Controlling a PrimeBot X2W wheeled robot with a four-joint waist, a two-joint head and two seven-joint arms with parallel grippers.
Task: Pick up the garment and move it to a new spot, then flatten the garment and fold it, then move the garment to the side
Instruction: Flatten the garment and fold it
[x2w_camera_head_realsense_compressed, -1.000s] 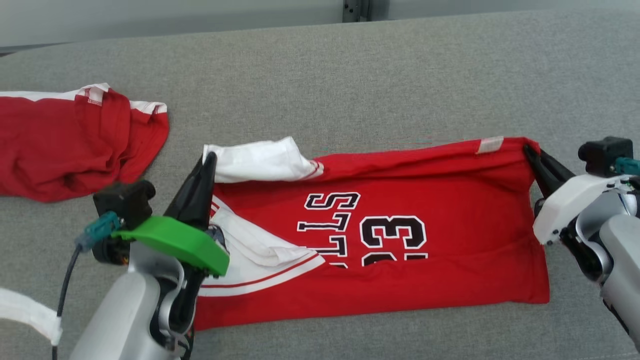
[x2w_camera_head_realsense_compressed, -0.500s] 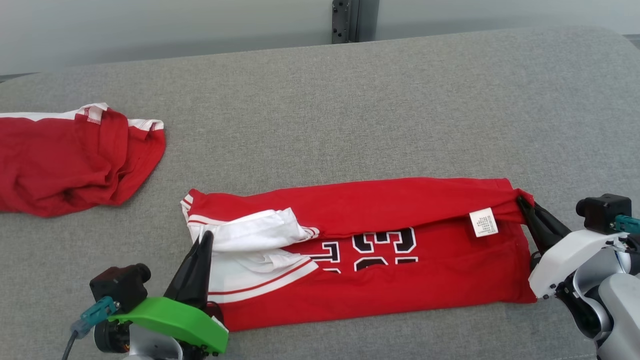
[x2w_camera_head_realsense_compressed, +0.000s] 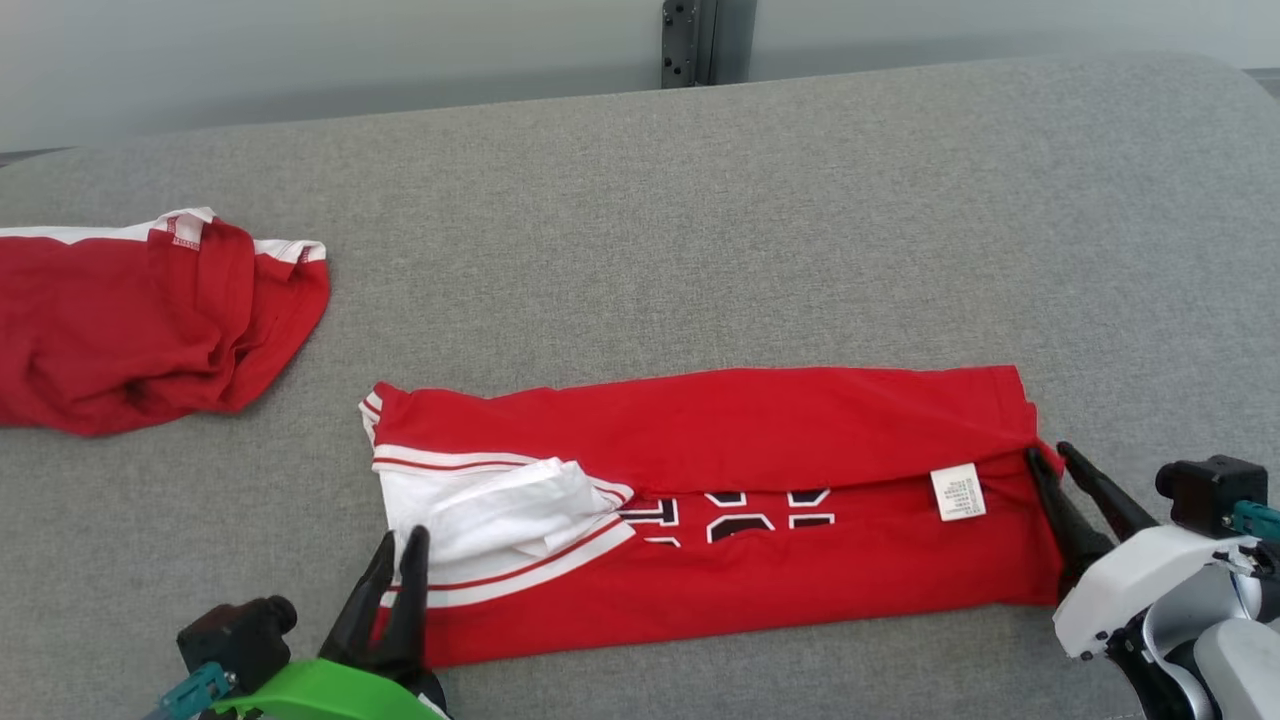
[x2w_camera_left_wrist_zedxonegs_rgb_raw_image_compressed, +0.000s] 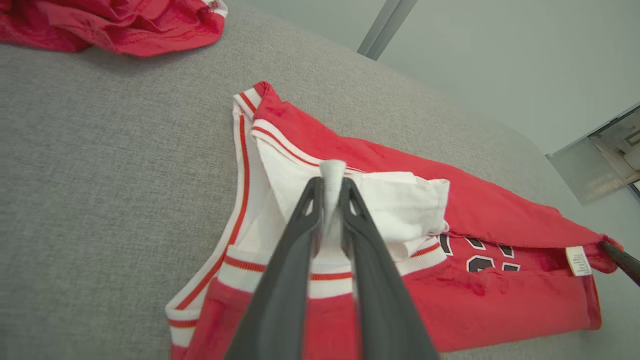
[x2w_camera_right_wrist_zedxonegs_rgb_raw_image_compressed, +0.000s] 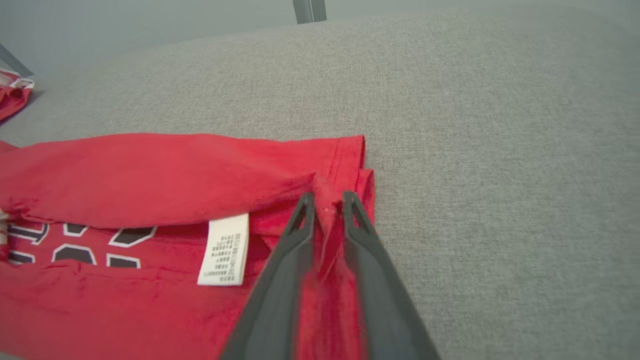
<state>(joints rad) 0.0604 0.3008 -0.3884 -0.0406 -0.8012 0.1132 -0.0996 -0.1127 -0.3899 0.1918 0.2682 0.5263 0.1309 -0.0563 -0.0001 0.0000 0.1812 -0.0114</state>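
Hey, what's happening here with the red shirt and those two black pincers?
A two-armed robot is folding a red jersey on a grey padded surface. The jersey's far edge lies folded toward the robot, partly covering the printed number. The left gripper has the white-trimmed end between its fingers, the right gripper the hem end near the label; how firmly they grip, I can't tell. Another red garment lies crumpled at the left.

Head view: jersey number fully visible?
No, the folded-over flap of the jersey hides the upper part of the number.
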